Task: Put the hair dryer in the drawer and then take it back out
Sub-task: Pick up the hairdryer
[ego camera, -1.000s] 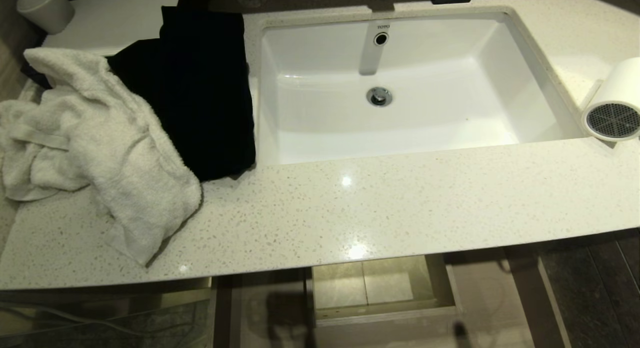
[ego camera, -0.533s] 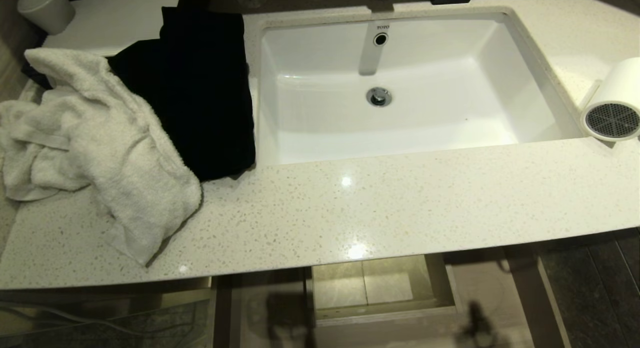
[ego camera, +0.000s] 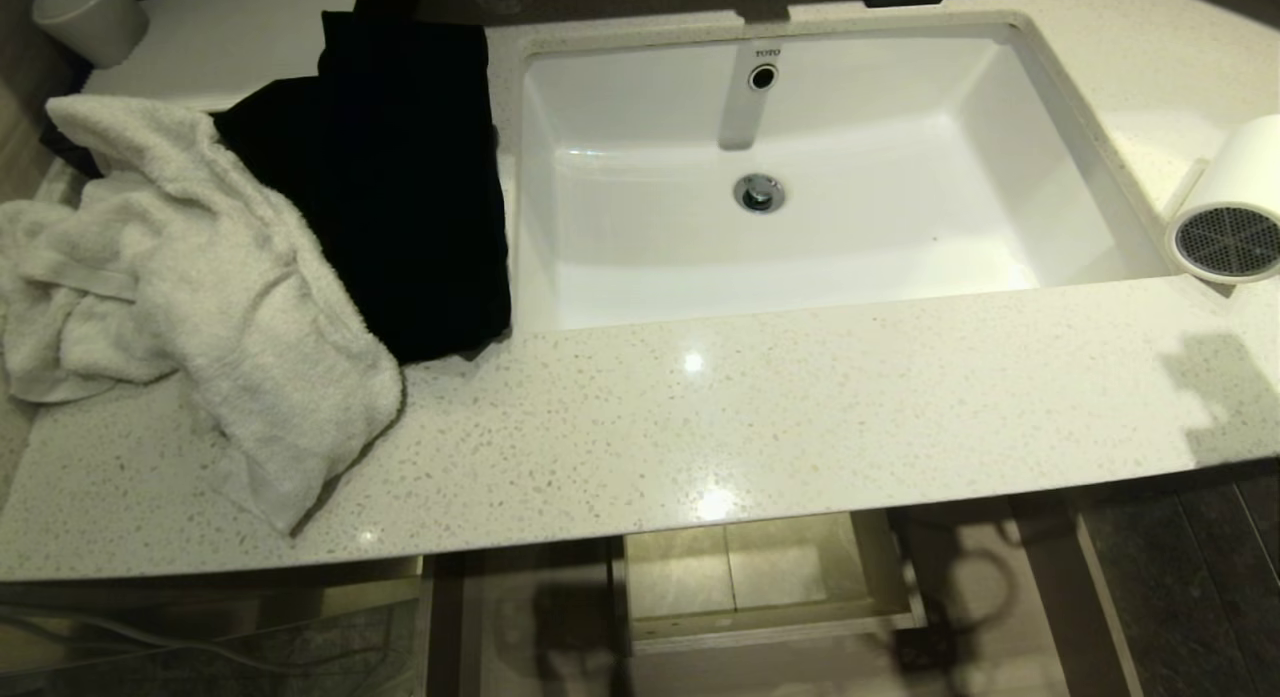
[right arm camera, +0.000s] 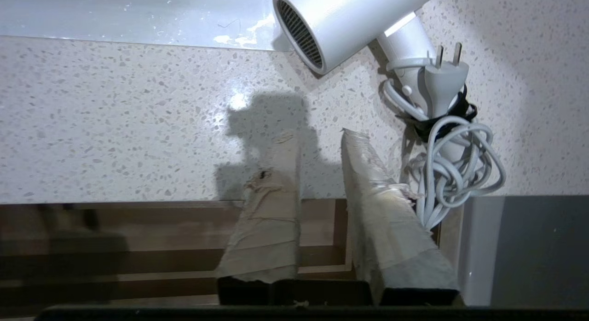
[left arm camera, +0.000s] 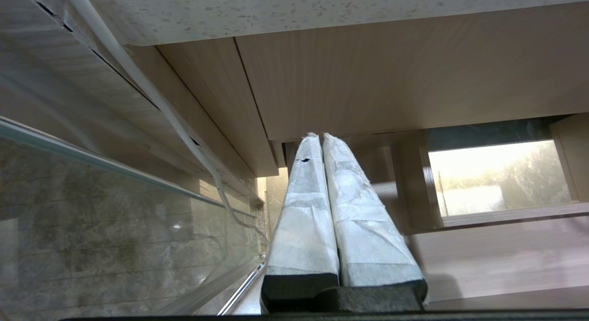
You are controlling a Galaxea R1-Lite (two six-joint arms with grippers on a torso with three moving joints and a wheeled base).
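The white hair dryer [ego camera: 1230,217] lies on the speckled counter at the far right, beside the sink, with its grey grille facing the front edge. In the right wrist view the hair dryer [right arm camera: 340,21] has its bundled white cord [right arm camera: 455,173] and plug beside it. My right gripper [right arm camera: 320,137] hovers over the counter's front edge, short of the dryer, open with nothing between its fingers. The drawer [ego camera: 880,567] stands pulled out below the counter, and its wood front [right arm camera: 294,265] shows under my right fingers. My left gripper [left arm camera: 320,136] is shut and empty, parked below the counter.
A white sink [ego camera: 1080,117] fills the middle of the counter. A crumpled white towel [ego camera: 200,297] and a black cloth [ego camera: 400,177] lie at its left, with a white cup [ego camera: 85,17] behind them. A glass panel [left arm camera: 92,219] stands near my left gripper.
A dark shape beside the drawer's right end shifted up and right, and a shadow has appeared on the counter's right front. The hair dryer has not moved.
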